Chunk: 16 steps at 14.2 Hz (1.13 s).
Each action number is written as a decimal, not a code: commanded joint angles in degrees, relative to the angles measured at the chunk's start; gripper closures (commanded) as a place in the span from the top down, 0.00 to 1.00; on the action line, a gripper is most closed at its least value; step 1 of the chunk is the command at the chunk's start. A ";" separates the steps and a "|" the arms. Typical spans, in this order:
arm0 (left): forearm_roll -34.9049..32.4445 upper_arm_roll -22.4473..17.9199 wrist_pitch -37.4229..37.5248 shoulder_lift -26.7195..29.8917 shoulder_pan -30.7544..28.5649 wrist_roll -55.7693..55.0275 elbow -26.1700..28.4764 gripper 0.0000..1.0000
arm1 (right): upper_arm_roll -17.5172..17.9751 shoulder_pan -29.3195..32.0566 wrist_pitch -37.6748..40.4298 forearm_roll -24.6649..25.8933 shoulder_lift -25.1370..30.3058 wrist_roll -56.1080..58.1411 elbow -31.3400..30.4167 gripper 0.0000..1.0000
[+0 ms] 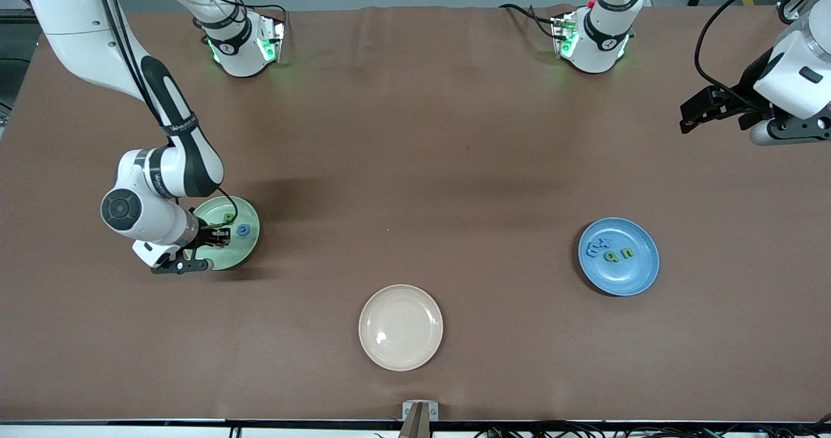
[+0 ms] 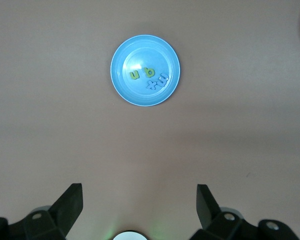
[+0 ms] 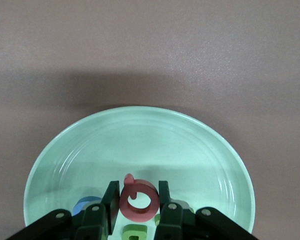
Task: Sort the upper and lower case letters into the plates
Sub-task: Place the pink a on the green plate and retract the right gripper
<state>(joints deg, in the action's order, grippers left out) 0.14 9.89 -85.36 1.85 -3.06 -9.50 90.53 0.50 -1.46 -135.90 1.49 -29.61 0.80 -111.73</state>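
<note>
Mint plate (image 1: 250, 246) and blue plate (image 1: 639, 276) — both holding letters.

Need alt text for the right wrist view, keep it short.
The right hand is shut on a red letter just above the pale mint green plate, which fills the lower part of the view. A blue letter and a green letter lie in the plate, partly hidden by the hand; the brown table fills the rest.

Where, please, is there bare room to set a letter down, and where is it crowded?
The cream-beige plate is bare. The mint plate's half away from the right gripper is free; under that gripper, shut on the red letter, a blue letter and green pieces crowd it. The blue plate holds four letters mid-dish, with only its rim band free. The left gripper waits, open.
</note>
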 commanded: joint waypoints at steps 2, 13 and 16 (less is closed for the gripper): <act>0.38 -0.22 -0.95 1.23 0.33 0.98 1.58 1.00 | 1.25 1.03 -0.68 -0.34 -0.80 0.69 -0.24 0.10; 0.30 0.05 -1.74 0.88 0.60 0.98 1.67 1.00 | 1.43 0.94 13.61 -0.34 4.55 0.60 6.95 1.00; 0.30 0.05 -1.74 0.52 0.51 0.97 1.67 1.00 | 1.08 1.20 20.84 -0.43 9.46 0.69 8.81 1.00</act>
<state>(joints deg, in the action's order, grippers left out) 0.15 10.14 -86.39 1.81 -2.54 -9.42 91.59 1.02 -1.40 -118.26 1.41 -24.66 0.80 -102.27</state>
